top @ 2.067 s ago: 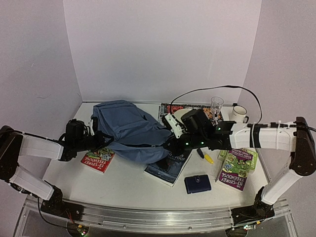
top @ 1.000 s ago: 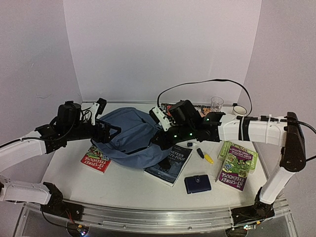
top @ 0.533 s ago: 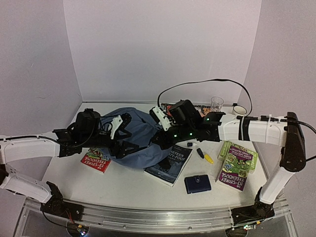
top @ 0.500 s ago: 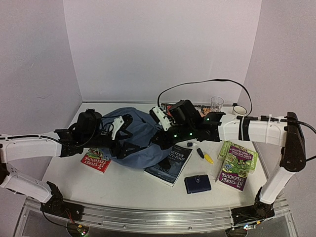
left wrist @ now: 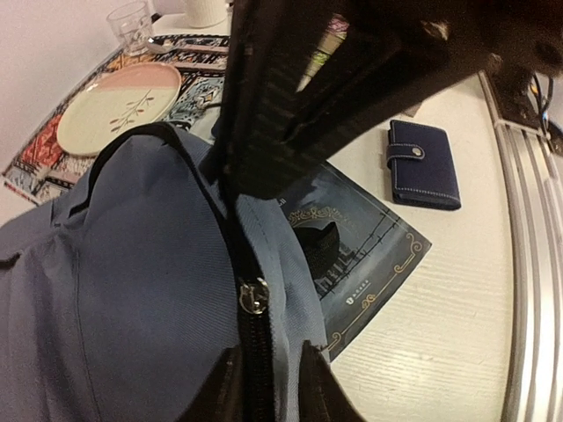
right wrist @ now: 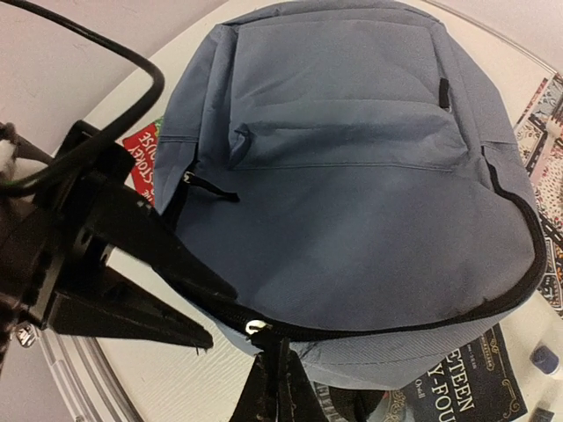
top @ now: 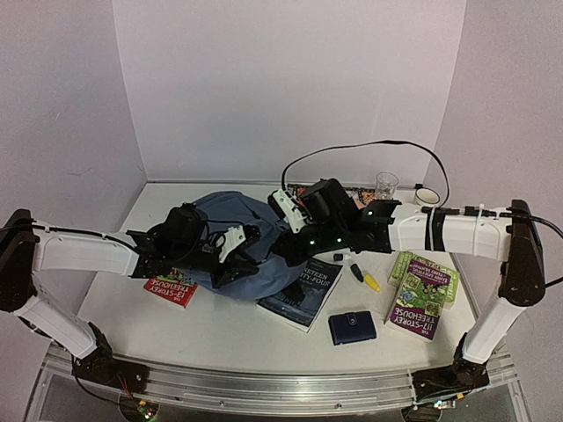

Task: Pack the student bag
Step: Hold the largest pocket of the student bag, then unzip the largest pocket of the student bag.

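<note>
- While both arms reach inward over the table [top: 229, 332], the student bag [top: 242, 211] lies left of centre. Its slate-blue fabric is humped up between the two grippers.
- The right gripper [right wrist: 277, 374] has its jaws pressed together on the black zip trim at the bag's right-hand edge. In its wrist view the trim runs straight into the closed fingertips.
- The left gripper [left wrist: 266, 356] meets the same trim from the other side, with one finger on each flank of the black strip and only a narrow gap between them. I cannot tell whether they actually pinch the strip or merely straddle it.
- A metal zip slider [left wrist: 255, 294] sits on the trim just ahead of the left fingers, between the two grippers.
- The bag's front pocket faces upward, and a small black tab shows near its top edge in the right wrist view.
- A dark hardback book [left wrist: 361, 255] lies flat with one corner tucked under the bag's right side.
- A navy wallet [left wrist: 424, 164] with white stitching lies near that book, apart from it and closer to the table's front edge.
- A red book [top: 173, 288] lies just beside the bag's left side, partly under the left arm.
- A purple-and-green book [top: 422, 299] lies well to the right.
- Behind the bag, a pale plate [left wrist: 119, 105] rests on a patterned mat, with a drinking glass [left wrist: 132, 25] beyond it and a mug [top: 428, 200] at the far right.
</note>
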Tool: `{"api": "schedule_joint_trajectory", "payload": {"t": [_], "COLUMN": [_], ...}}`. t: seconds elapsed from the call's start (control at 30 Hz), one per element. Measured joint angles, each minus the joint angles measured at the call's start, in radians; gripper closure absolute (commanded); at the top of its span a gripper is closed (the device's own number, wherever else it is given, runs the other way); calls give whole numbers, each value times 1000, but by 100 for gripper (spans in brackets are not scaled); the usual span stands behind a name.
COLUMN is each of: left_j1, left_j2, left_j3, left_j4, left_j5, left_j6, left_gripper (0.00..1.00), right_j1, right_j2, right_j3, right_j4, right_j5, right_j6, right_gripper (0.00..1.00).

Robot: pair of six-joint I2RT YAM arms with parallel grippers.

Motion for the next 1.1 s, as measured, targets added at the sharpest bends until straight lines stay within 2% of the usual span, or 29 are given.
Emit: {"api": "schedule_joint_trajectory", "payload": {"t": [0.03, 0.07, 0.33, 0.57, 0.6, 0.63, 0.77, 0.9, 1.0, 1.1], "left_j1": [0, 0, 0, -2, -2, -2, -2, -2, -2, -2], "left_j2": [-2, -7, -209, -334, -354, -375, -444, -442, -410, -363], "left_j3": [-1, -4, -117, -146, -151, -157, -172, -172, -164, -138], "left_j4": [0, 0, -44, -149, -162, -175, -231, -244, -218, -155], "left_j5": [-1, -4, -42, -120, -139, -157, -197, -183, -157, -134], "left_j6": [9, 12, 58, 97, 103, 108, 113, 74, 21, -57], "left_gripper": [99, 100, 100, 99, 96, 88, 50, 34, 25, 21], "right_j1": [0, -2, -102, -204, -209, -211, -203, -177, -151, -125], "right_j2": [0, 0, -14, -37, -37, -37, -37, -35, -34, -34], "right_j3": [0, 0, -10, -16, -16, -16, -16, -16, -16, -16], "right_j4": [-4, -9, -37, -73, -75, -76, -75, -72, -64, -59], "right_j5": [14, 30, 86, 115, 110, 104, 59, 49, 43, 33], "right_j6": [-3, -8, -28, -27, -28, -31, -50, -65, -65, -65], "right_gripper": [100, 100, 100, 100, 100, 100, 100, 100, 100, 100]}}
